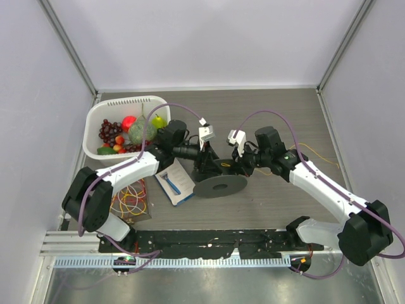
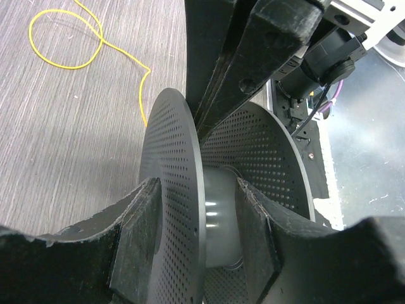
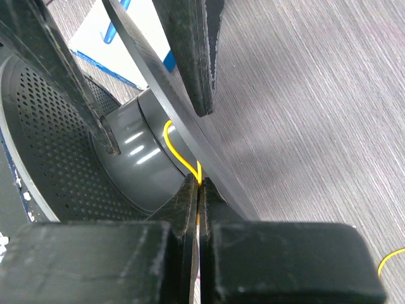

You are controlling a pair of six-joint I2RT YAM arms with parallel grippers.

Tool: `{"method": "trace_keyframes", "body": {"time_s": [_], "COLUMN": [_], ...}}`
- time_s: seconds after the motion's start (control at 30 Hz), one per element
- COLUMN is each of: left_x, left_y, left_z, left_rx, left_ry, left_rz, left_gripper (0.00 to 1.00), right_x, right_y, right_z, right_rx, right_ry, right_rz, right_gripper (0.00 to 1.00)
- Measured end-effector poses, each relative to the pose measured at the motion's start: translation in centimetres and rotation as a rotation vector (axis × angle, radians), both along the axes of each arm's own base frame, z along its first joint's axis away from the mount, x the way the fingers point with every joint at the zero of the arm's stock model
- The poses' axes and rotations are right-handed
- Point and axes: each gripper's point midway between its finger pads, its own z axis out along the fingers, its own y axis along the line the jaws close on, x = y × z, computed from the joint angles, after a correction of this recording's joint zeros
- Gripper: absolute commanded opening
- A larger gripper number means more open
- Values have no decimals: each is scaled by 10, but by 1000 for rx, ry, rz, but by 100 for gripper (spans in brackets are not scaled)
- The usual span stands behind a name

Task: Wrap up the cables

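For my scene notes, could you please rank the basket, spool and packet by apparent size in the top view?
Largest: basket.
Then spool and packet: about alike, and the spool is tilted and partly hidden, so unranked.

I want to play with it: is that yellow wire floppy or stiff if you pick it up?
Probably floppy: the yellow wire lies in loose curls on the table. Likely very light, since it looks thread-thin. It might kink where the right gripper pinches it.
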Motion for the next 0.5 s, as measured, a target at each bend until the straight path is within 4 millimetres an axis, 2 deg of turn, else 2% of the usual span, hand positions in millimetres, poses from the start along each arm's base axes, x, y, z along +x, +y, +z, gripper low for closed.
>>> {"method": "trace_keyframes", "body": {"time_s": [0.23, 0.5], "left_x": [1, 0], "left_y": [-2, -5], "left_z": [-4, -3], "left_rx": [1, -3], "left_ry": [19, 69], "left_rz": [2, 13], "left_gripper": [52, 55], "right_x": [2, 3], "right_y": [3, 3], "right_z": [0, -1], "right_rx": [8, 3], "right_ry": [-13, -19], "right_rz": [-2, -5], "right_gripper": [0, 1]}}
